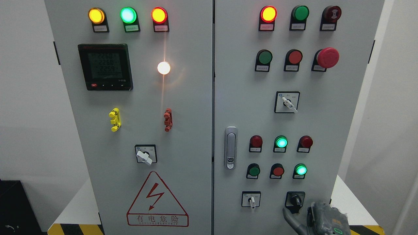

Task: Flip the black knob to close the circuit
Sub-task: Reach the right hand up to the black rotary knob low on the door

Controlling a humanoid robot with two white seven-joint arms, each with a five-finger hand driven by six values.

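Right hand rose at bottom edge; one finger extended, holding nothing, others unclear. Black knob sat just above that fingertip. Risk: angled approach slipping off knob, or brushing white selector leftward.

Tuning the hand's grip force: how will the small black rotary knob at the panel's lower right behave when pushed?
The small black rotary knob sits fixed in a square plate on the grey cabinet door, so it likely turns rather than slides. It looks rigid, probably smooth plastic, so fingers of the right hand may slip.
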